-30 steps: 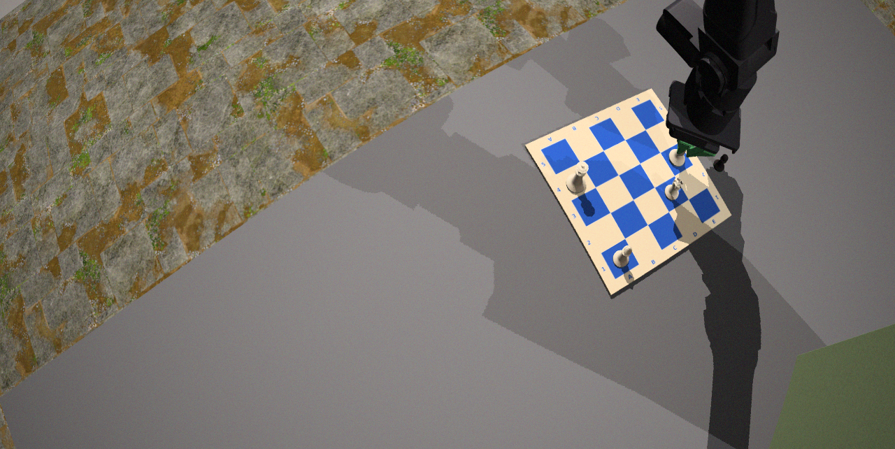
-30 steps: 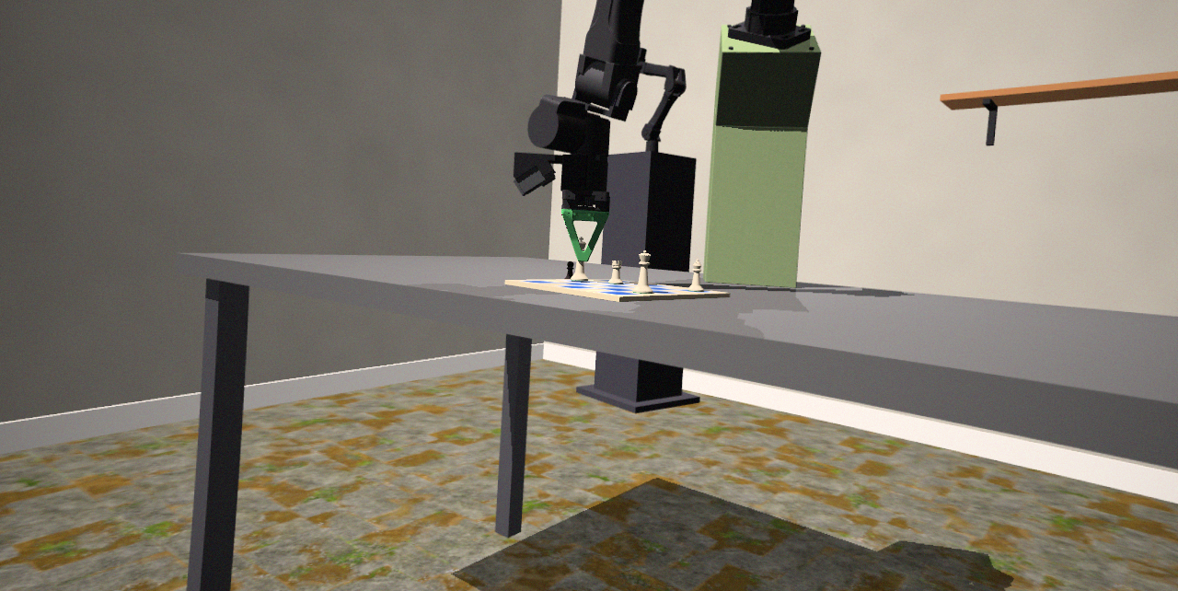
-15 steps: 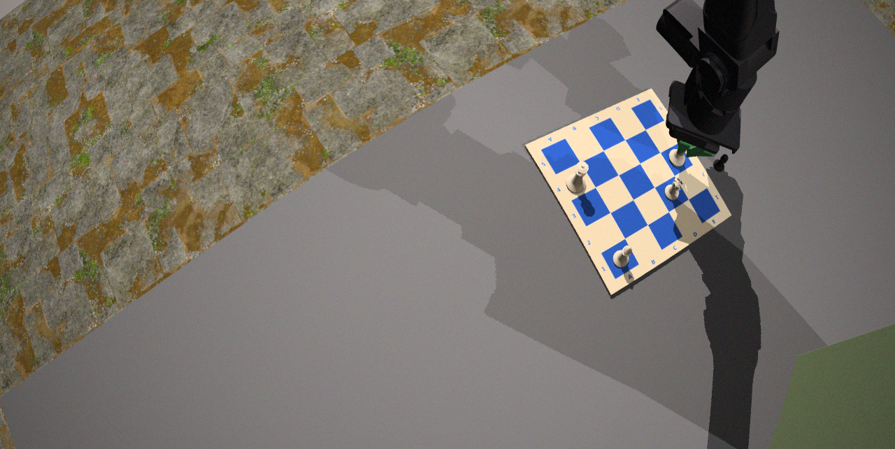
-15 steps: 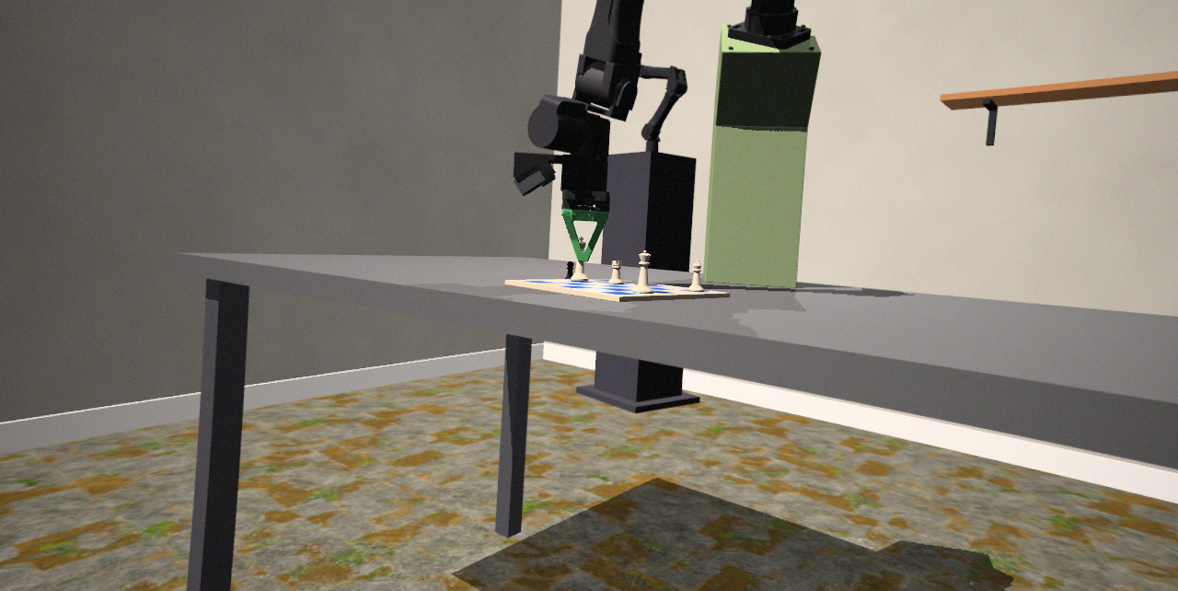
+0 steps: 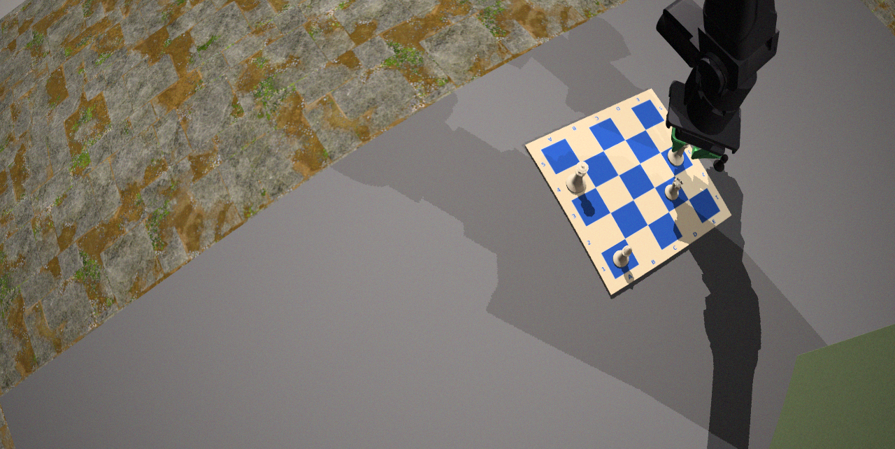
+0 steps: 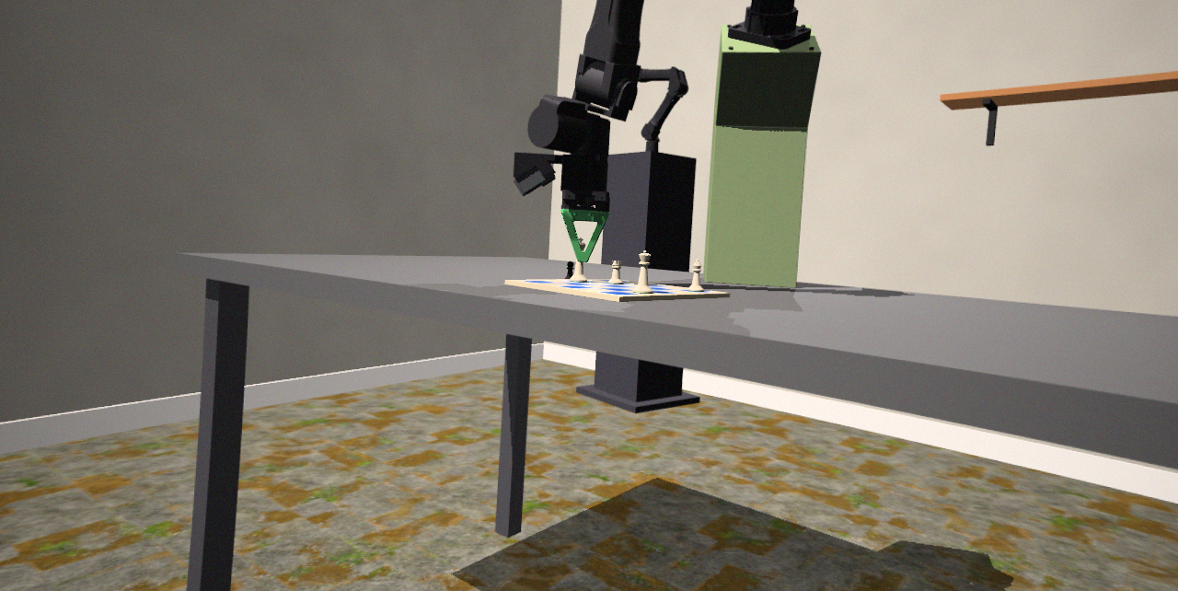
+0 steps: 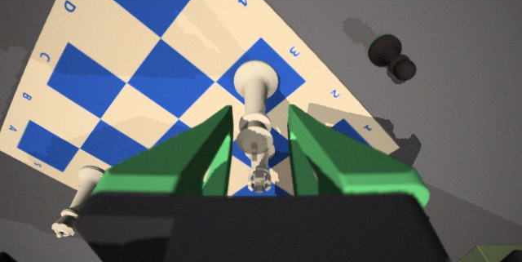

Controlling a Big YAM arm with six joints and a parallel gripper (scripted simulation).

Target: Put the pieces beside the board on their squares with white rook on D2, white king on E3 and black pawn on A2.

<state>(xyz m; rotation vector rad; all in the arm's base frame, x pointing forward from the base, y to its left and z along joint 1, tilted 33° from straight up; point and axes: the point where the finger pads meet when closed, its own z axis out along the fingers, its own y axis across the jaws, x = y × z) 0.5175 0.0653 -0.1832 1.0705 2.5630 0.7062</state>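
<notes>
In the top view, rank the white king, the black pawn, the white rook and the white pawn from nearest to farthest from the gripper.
1. White king: between the open fingers of the gripper, on E3.
2. Black pawn: on the table just off the board's edge.
3. White rook: on the board, D2.
4. White pawn: far corner, A1.

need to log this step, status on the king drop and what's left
Gripper open, fingers parted clear of the white king. King upright on E3. Black pawn on the table beside the board, not yet placed. Nothing blocking it.
</notes>
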